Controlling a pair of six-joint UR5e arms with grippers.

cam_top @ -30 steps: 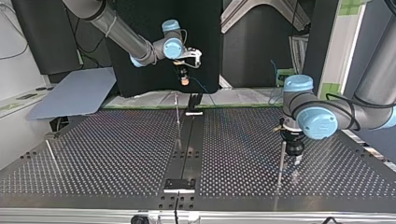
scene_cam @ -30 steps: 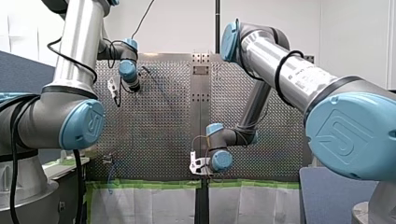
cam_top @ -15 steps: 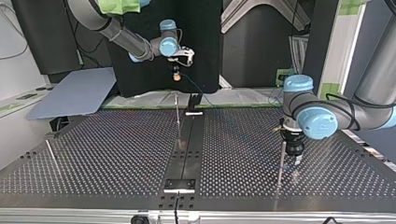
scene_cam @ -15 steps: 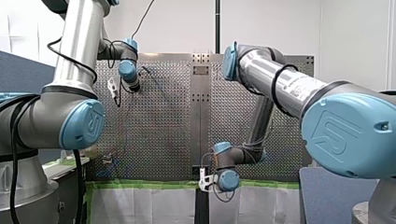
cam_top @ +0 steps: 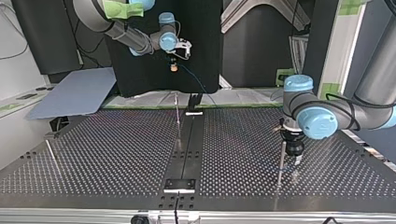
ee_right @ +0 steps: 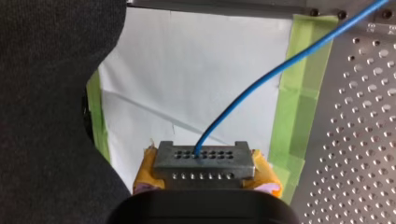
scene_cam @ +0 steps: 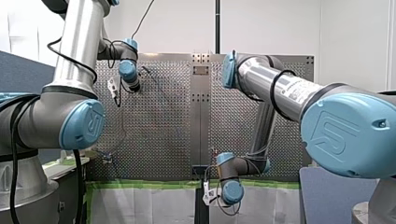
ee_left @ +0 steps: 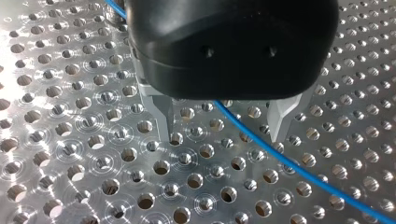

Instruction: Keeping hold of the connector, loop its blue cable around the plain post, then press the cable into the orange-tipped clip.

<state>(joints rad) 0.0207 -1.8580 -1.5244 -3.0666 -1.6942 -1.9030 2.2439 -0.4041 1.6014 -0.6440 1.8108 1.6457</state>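
Right wrist view: my right jaws, yellow-padded, grip the metal connector (ee_right: 204, 161) out past the table's edge, above white sheeting (ee_right: 187, 74). Its blue cable (ee_right: 261, 79) runs away toward the perforated table (ee_right: 355, 116). My left jaws stand open astride the cable, low over the holes. I take the thin post (cam_top: 178, 112) for the plain one. To loop cleanly, I judge the connector should swing wide around it under gentle tension, with the grip kept square.

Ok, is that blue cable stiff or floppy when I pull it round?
Probably floppy yet springy: the cable leaves the connector in a smooth bow, unkinked. It looks thinner than the table's holes, so likely light and apt to slip sideways.
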